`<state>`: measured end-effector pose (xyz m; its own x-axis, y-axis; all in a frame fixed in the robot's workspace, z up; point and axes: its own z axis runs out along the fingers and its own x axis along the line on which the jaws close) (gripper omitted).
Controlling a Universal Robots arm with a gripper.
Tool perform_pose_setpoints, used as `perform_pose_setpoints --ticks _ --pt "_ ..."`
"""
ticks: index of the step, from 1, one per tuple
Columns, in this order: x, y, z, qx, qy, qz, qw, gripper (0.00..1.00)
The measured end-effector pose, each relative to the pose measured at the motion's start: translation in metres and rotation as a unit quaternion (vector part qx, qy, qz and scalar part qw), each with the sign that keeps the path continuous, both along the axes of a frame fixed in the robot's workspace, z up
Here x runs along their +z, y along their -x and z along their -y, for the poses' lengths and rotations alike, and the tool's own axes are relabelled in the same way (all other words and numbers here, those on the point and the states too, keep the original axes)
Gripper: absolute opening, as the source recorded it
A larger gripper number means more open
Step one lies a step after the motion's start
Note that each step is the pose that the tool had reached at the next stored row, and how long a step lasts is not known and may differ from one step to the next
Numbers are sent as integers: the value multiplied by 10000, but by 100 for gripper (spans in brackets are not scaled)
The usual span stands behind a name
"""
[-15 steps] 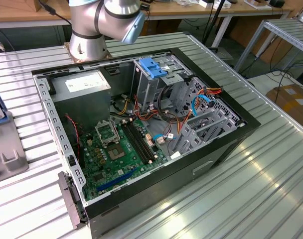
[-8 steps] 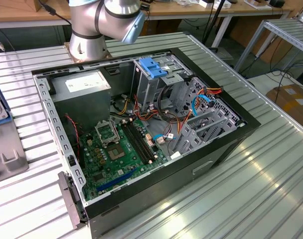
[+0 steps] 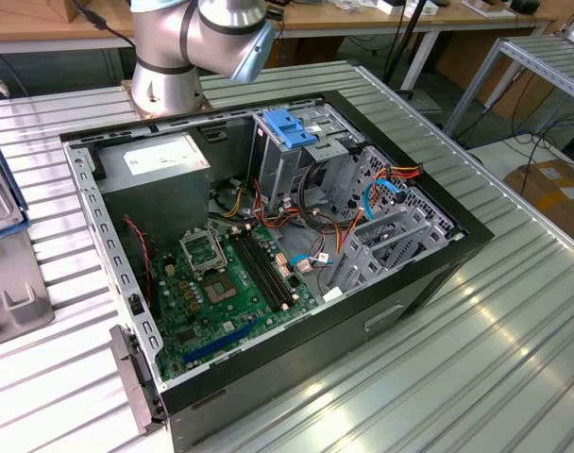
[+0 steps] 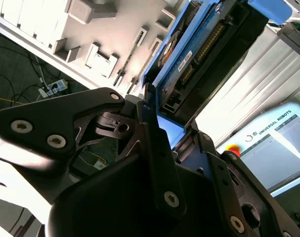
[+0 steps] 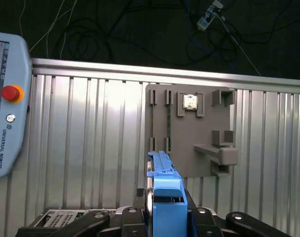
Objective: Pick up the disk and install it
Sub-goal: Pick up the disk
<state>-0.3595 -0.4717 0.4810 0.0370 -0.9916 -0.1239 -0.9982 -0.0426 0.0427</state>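
In both wrist views my gripper (image 4: 177, 134) (image 5: 168, 210) is shut on the disk (image 4: 189, 54), a slim drive in a bright blue carrier frame (image 5: 166, 192). The disk sticks out from between the black fingers (image 4: 152, 143), with its connector edge and circuit board in sight. In the first wrist view it hangs above a grey fixture plate (image 5: 189, 133) lying on the ribbed metal table. The open computer case (image 3: 268, 236) lies on its side in the exterior view, its drive cage (image 3: 296, 156) at the far end. The arm (image 3: 202, 38) rises behind the case.
A broad blue bracket (image 3: 292, 127) sits on top of the drive cage. Cables (image 3: 362, 203) cross the case beside the motherboard (image 3: 230, 283). A teach pendant (image 5: 7, 98) lies on the table beside the fixture plate (image 3: 13, 302). Dark floor with loose wires lies past the table edge (image 5: 165, 69).
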Motion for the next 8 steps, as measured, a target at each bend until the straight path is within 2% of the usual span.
perform_pose_setpoints --ticks 8 --pt "-1 -111 17 0 0 0 10000 37"
